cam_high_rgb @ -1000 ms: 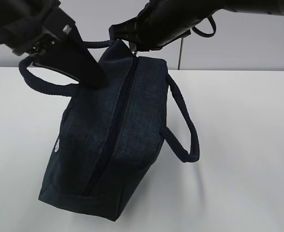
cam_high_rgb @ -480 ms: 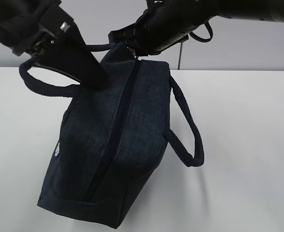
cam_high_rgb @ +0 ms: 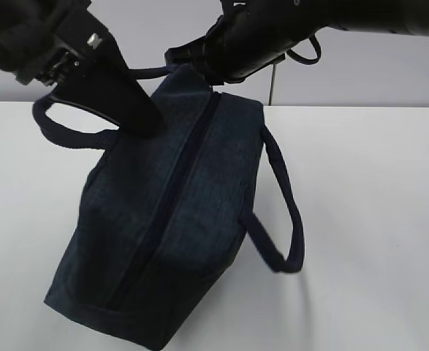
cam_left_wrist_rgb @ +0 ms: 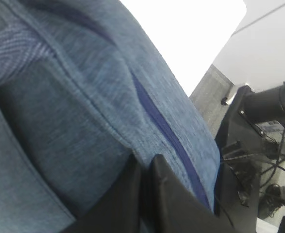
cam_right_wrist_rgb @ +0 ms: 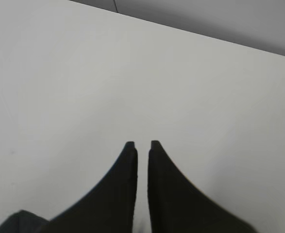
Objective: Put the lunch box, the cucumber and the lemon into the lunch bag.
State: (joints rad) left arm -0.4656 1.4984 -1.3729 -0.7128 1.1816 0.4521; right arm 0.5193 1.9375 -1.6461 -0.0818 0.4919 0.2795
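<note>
Lunch bag (cam_high_rgb: 177, 212), dark navy and boxy, hangs tilted above the white table (cam_high_rgb: 375, 219) from the left gripper with its top zipper (cam_high_rgb: 174, 190) running along the upper face and a loop handle (cam_high_rgb: 280, 212) hanging at the right; no logo or writing can be read on it. Left gripper (cam_left_wrist_rgb: 144, 162) has its jaws together, pinched on the bag's fabric beside the zipper. Right gripper (cam_right_wrist_rgb: 142, 144) sits at the bag's far end with its jaws a narrow slit apart, nothing between them in its wrist view
</note>
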